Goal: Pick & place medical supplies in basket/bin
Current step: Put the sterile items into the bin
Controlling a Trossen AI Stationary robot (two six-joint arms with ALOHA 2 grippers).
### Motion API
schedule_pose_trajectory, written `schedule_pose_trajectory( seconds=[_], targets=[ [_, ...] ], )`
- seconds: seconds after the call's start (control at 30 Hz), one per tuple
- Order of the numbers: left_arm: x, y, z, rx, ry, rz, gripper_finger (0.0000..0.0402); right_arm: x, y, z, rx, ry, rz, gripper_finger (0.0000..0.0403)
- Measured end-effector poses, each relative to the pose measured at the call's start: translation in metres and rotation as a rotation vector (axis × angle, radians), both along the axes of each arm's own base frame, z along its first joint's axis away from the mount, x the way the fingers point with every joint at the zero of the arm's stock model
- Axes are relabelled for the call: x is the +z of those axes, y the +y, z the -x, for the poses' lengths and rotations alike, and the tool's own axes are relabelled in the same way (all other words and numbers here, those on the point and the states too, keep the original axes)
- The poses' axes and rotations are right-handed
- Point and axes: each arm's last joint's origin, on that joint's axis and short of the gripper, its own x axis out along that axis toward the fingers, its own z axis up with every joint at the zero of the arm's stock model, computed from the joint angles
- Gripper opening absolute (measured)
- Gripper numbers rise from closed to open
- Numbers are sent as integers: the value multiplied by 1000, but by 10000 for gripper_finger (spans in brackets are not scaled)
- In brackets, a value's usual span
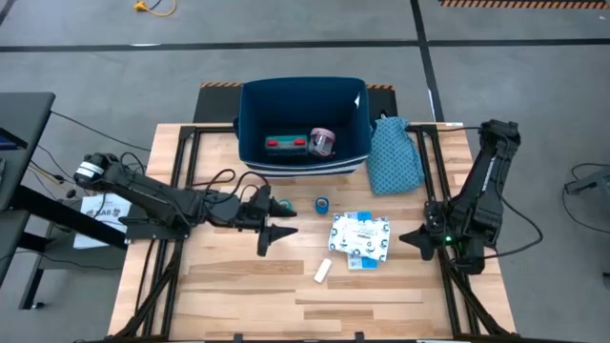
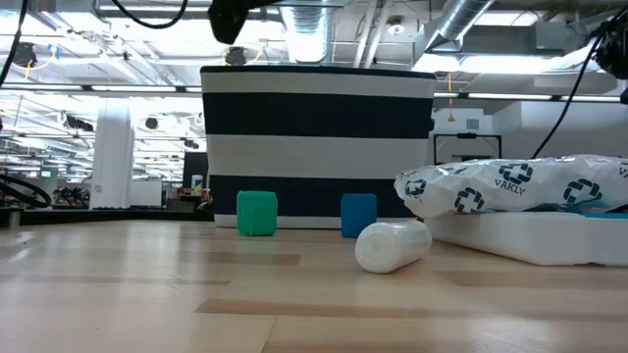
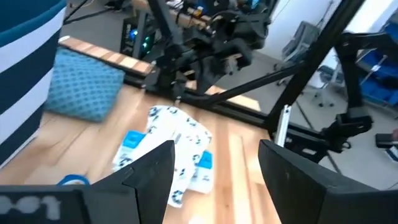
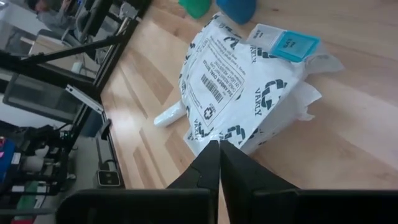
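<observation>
You can read "VAKLY" in dark print on the white-blue printed packets [image 4: 249, 87], beside a barcode label and ring-shaped logos; the same word shows on them in the low view. They lie on your pale wooden table [image 1: 238, 295], with the small white tube [image 1: 322, 272] just in front of them and the blue tape roll [image 1: 322, 204] and teal tape roll [image 1: 283, 204] between them and the navy bin [image 1: 250, 124]. Inside the bin rest the red-teal long pack [image 1: 285, 145] and the pink round thing [image 1: 323, 143]. The teal dotted cloth [image 1: 395, 157] sits against the bin's right side. Your left gripper [image 1: 269, 240] stands released, empty, just beside the teal roll. Your right gripper [image 4: 219, 163] is clenched, empty, near the packets. Grey concrete floor surrounds the table; ceiling ducts and lights show beyond.
</observation>
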Motion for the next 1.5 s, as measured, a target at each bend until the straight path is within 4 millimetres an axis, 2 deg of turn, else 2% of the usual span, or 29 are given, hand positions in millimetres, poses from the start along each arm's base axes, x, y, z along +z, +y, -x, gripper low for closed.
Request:
schedule_pose_trajectory(
  seconds=[0.17,0.53,0.67,1.03,1.5],
  targets=[
    [-2,10,-2,8,20,2,222,0,-2,-3,-36,7,-17,45],
    [-2,18,-4,-26,22,-4,222,-7,6,-12,-90,87,-103,207],
    [-2,19,-4,-24,23,-5,222,-14,12,-21,-134,106,-110,244],
    [-3,18,-4,-49,38,7,222,-34,22,-38,-205,215,-110,256],
    [-4,18,-4,-48,43,22,222,-34,23,-41,-233,174,-138,256]
  ],
)
